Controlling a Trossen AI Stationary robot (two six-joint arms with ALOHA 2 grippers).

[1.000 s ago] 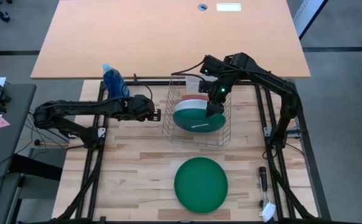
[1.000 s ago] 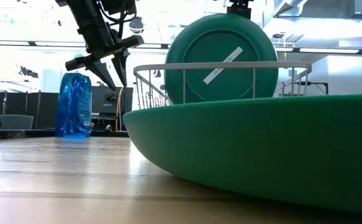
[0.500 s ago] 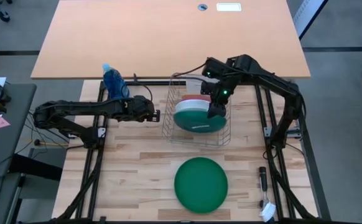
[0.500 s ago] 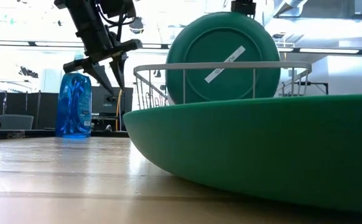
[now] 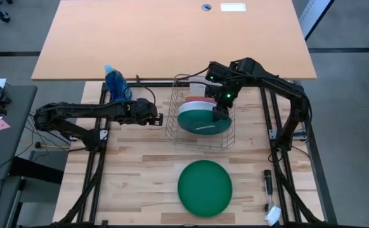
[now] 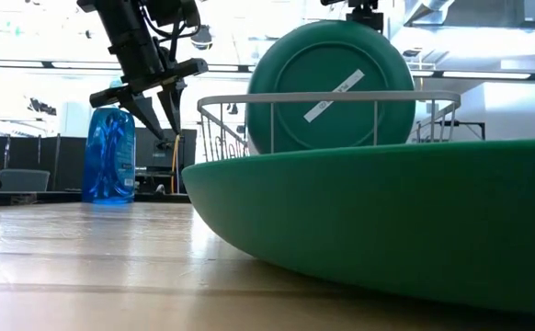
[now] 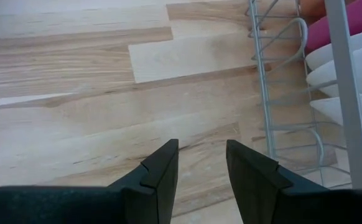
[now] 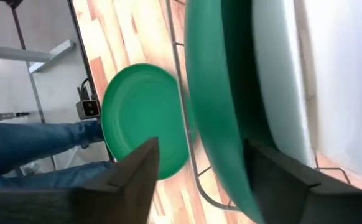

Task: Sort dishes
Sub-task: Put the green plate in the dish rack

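Note:
A wire rack (image 5: 172, 130) holds several plates on edge: a dark green plate (image 5: 203, 122) nearest, then white (image 5: 194, 106) and salmon (image 5: 197, 99) ones behind. A second green plate (image 5: 205, 188) lies flat near the table's front. My right gripper (image 5: 220, 115) is open and points down over the racked green plate (image 8: 221, 112), one finger on each side of its top rim. My left gripper (image 5: 160, 118) hangs open left of the rack, above bare wood (image 7: 106, 124), holding nothing. My right gripper straddles the upper rim (image 8: 231, 162) of the racked green plate from above. One finger (image 8: 280, 186) stands in the gap between the green and white plates, close against the green one. The other finger (image 8: 131, 180) stands clear. I cannot tell whether it touches.
A blue dish-soap bottle (image 5: 115, 82) stands at the far left, behind my left arm. A brush with a dark handle (image 5: 268, 180) and a white head lies by the right edge. The flat green plate (image 6: 387, 221) fills the low view's foreground.
My right gripper has shifted slightly toward the table's right over the racked green plate, and that plate has shifted a little the same way. My left gripper has drifted a little toward the table's left, away from the rack.

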